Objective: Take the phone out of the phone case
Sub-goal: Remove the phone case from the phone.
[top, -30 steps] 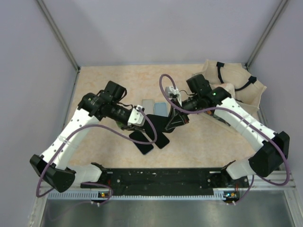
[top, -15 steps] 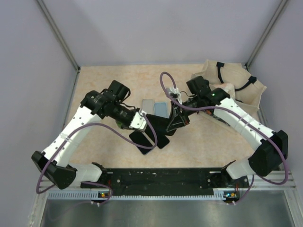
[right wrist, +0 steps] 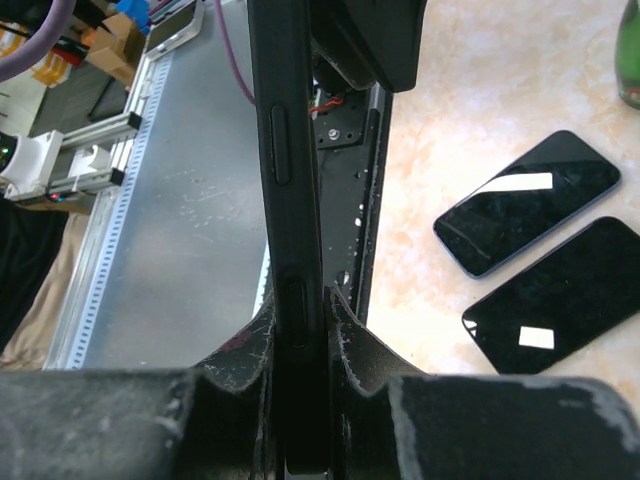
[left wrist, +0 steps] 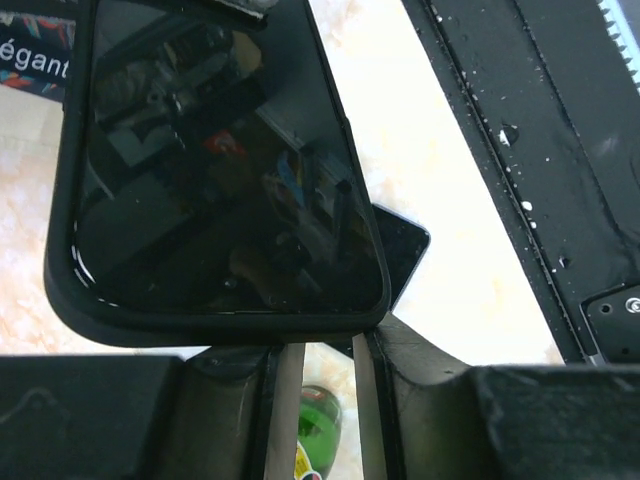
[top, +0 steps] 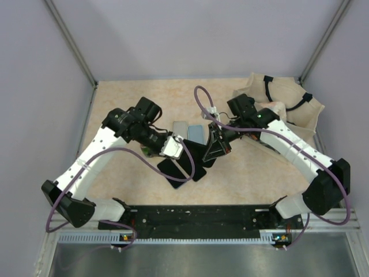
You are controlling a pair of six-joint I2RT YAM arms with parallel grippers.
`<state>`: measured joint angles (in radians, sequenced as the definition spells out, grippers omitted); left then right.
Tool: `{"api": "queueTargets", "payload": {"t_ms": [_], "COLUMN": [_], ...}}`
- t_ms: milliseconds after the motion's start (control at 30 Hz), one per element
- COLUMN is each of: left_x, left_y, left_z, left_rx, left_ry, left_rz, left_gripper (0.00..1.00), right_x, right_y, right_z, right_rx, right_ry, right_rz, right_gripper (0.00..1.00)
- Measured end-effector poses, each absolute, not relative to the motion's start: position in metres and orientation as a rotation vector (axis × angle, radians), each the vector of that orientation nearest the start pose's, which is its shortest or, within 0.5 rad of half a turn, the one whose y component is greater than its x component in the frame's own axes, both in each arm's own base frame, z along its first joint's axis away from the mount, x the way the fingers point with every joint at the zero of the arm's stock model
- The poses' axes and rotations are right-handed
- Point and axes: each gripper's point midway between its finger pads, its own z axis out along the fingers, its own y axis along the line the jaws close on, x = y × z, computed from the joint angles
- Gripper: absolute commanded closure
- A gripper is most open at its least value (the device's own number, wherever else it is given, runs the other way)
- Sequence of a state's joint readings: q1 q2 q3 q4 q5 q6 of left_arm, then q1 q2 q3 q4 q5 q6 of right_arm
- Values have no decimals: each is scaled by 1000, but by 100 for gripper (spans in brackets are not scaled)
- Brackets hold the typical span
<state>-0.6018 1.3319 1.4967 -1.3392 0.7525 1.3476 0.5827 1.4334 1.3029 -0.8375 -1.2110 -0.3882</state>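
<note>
One cased phone (right wrist: pixel 290 200): right wrist shows its buttoned edge clenched in right jaws; left jaws slightly parted, seemingly empty

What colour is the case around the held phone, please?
The phone case is black, clearest in the left wrist view.

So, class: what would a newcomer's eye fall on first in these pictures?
The dark cased phone at mid-table stands out first: the right hand is clamped on its edge, and the left hand sits right at its bottom end. Near it, two dark phones lie flat, screens up, on the beige table. A cream cloth bag is slumped in the far right corner.
</note>
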Motion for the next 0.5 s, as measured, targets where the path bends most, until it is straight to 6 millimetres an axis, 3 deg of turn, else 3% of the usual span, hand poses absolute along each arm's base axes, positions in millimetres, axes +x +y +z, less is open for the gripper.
{"api": "queueTargets", "payload": {"t_ms": [67, 267, 300, 333, 500], "left_x": [173, 173, 174, 173, 186], "left_y": [-226, -219, -217, -217, -216], "left_z": [252, 255, 259, 265, 304], "left_rx": [2094, 1945, 1896, 1844, 1520], "left_ry": [1233, 1335, 1362, 1378, 1489], "left_rz": [-699, -719, -735, -758, -849], "left_gripper": [50, 37, 28, 25, 28], "right_x": [156, 170, 174, 177, 191], "right_y": [290, 288, 288, 288, 286], "right_z": [256, 262, 264, 265, 265], "right_rx": [-1446, -1437, -1434, -1430, -1407], "right_ry": [1740, 1722, 1712, 1707, 1717], "right_rz": [1556, 1373, 1337, 1309, 1183], "right_gripper": [100, 100, 100, 100, 100]}}
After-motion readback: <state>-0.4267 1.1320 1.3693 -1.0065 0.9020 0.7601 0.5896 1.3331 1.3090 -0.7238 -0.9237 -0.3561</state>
